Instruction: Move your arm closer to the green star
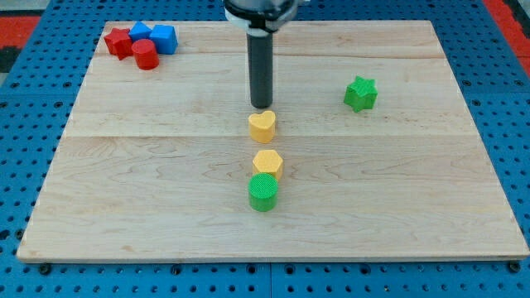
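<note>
My tip [262, 108], the lower end of the straight dark rod that serves as the end effector, sits near the middle of the desk, a little toward the view's top. The end effector is a plain rod with no jaws, so it neither spreads nor pinches anything. The tip stands just above the yellow heart-shaped block [262, 126] in the view, very close to it; I cannot tell whether the two touch.

Below the heart, apart from it, lies the yellow hexagonal block [268, 164], and touching its lower edge in the view is the green cylinder [263, 192]. The three form a short column running toward the view's bottom.

The green star [360, 93] lies well apart from the tip, off to the view's right and slightly higher in the view, alone on that side of the desk.

At the view's top left corner sits a tight cluster: a red star-like block [118, 41], a red cylinder [146, 54], and two blue blocks, one [164, 37] to the right and another [140, 31] partly hidden behind the red ones.

The wooden desk [414, 190] rests on a blue perforated surface [25, 124].
</note>
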You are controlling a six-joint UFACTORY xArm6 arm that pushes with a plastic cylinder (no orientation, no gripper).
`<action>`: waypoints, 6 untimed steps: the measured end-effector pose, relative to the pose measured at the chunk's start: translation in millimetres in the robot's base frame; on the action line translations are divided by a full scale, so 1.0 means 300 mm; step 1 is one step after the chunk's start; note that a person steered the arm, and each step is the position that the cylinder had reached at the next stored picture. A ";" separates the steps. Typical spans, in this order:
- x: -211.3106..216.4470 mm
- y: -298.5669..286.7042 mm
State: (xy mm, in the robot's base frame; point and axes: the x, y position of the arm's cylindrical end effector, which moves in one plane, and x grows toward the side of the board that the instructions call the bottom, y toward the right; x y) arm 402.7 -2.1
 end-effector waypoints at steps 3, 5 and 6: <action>0.167 0.560; -0.159 0.637; -0.112 0.309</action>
